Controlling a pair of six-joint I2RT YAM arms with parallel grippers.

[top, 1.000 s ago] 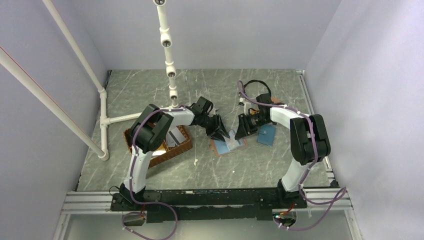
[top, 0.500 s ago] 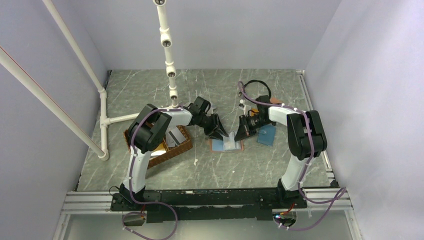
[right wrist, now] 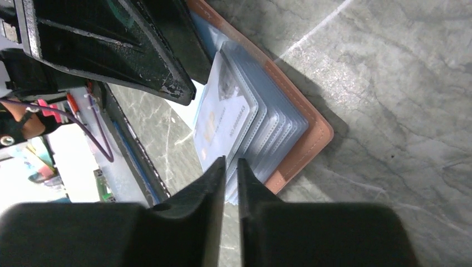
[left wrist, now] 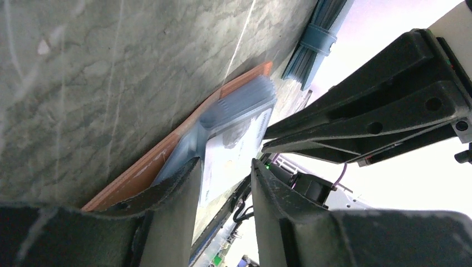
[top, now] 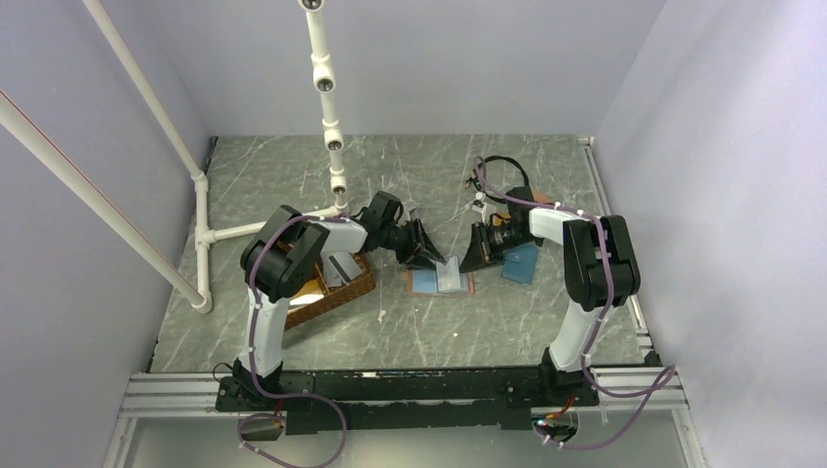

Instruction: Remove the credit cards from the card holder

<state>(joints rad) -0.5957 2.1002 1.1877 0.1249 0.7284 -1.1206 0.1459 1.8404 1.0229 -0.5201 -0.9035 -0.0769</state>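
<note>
The holder (top: 424, 284) lies open and flat about mid-bench (top: 439, 331), pink cover down and its pockets facing up. I see no card lying loose on the bare bench in front of it or beside it, so I judge that nothing is out yet.

My right gripper (right wrist: 228, 167) is closed to a thin slit on the near edge of the top card (right wrist: 222, 119). That card is pale with some print on it, and it sits on a fanned stack of clear sleeves inside the holder. From above it looks tilted up off the holder towards my right gripper, but my fingers are slightly open at its edge, not pinching it. Most of it lies over the pockets, so it is not free.

My left gripper (left wrist: 222, 178) comes in from the left side with its fingers apart and nothing clamped between them. One tip is down on the blue pocket material. I cannot tell whether it pins the holder firmly.

What is left is to draw this card clear, set it down, and then go through the other sleeves. I cannot see how many more cards they hold.

The basket (top: 353, 289) sits towards the left edge, and there are flat grey and pale things in it. A blue wallet (top: 522, 263) lies just right of my right gripper, apart from the holder.
</note>
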